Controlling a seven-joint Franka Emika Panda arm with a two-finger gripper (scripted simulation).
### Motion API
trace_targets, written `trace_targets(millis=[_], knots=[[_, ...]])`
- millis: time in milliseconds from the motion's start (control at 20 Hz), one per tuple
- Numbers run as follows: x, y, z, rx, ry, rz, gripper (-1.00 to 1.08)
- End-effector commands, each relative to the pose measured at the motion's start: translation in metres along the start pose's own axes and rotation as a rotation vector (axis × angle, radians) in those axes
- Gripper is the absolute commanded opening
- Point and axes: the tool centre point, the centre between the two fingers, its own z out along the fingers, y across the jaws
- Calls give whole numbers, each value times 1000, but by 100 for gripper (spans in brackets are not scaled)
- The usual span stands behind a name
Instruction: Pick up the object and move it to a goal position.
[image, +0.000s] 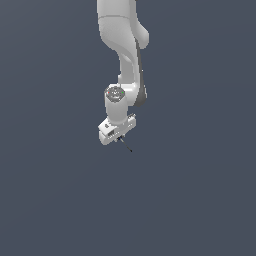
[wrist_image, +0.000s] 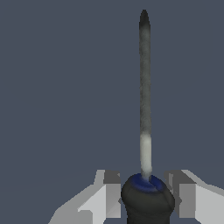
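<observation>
The object is a slim screwdriver-like tool (wrist_image: 145, 87) with a black handle, a blue collar and a thin dark shaft. In the wrist view its handle (wrist_image: 148, 202) sits between my two fingers, one finger (wrist_image: 111, 194) on one side and one on the other, both pressed against it. In the exterior view my gripper (image: 119, 139) hangs below the white arm, and the tool's thin shaft (image: 127, 147) sticks out from it toward the exterior view's lower right. The gripper is shut on the tool's handle.
A plain dark grey-blue surface (image: 60, 200) fills both views. The white arm (image: 125, 50) comes down from the top of the exterior view. No goal marker shows.
</observation>
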Motion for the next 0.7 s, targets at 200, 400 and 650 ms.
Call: trace_targets(millis=[200,400,650], knots=[[-29,2,-4,-1,1,-1,-100],[-35,3,-5,-1,1,-1,-100],[-34,4,-5,-1,1,-1,-100]])
